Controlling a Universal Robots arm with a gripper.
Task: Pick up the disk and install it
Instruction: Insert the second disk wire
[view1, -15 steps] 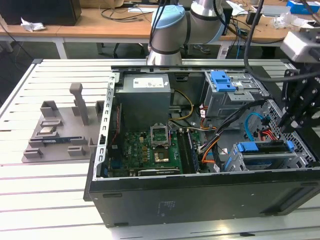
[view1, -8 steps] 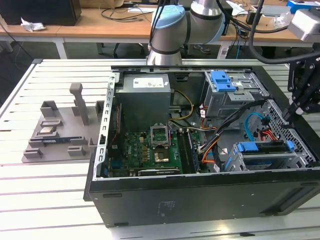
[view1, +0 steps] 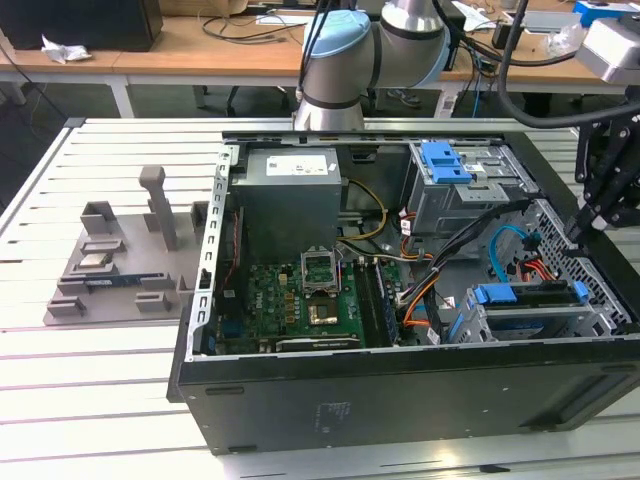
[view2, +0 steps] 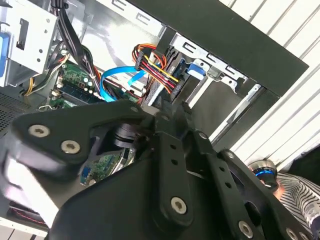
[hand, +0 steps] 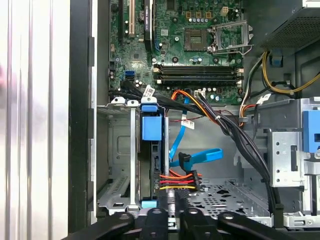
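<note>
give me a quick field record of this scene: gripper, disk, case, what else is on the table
gripper: at the exterior view's right, over the open case's drive end; fingers together, nothing between them
disk: seated on edge in the drive cage, blue bracket showing
cables: red, yellow and black power lead beside the disk's end; blue data cable nearby
computer case: open, lying on its side on the table
motherboard: exposed, empty processor socket
table: slatted metal top
grey fixture: at the exterior view's left of the case
</note>
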